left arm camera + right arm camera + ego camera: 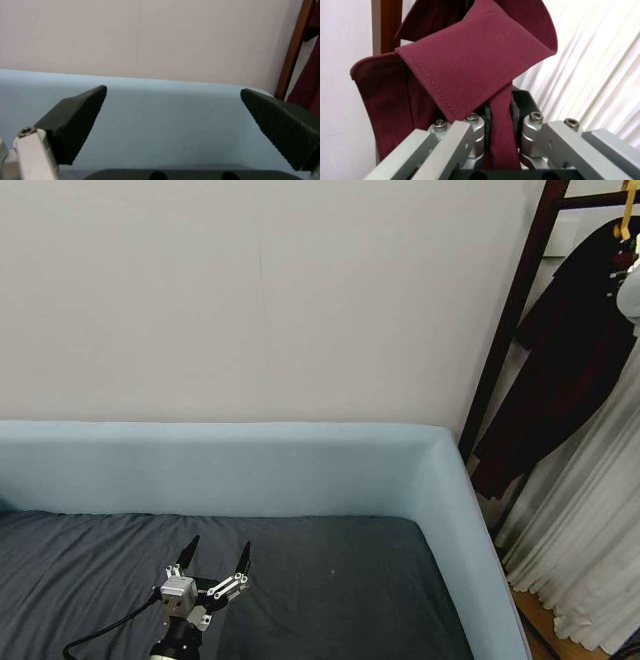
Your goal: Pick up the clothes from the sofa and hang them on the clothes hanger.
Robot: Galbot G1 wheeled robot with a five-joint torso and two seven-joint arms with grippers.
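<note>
Before us the wall (250,300) takes up most of the head view, and below it runs the sofa (250,465), pale blue with a dark grey cushion (330,590). At the sofa's right end a white curtain (590,520) hangs to the floor, and a dark wooden rack (510,310) leans up between the curtain and the wall. The shirt (575,350), dark red, hangs from the rack on a yellow hanger (626,215), in front of the curtain and with its lower end right beside the sofa. Our left gripper (221,543) is low over the cushion with its fingers spread wide and nothing between them. The left wrist view looks between those fingers at the sofa's back and the wall, with a rack post at the edge. The right wrist view gives us the close side that the head view lacks: the right gripper (501,112) is clamped on a strip of the shirt just under its folded collar (470,56), with the rack post and the curtain behind.
</note>
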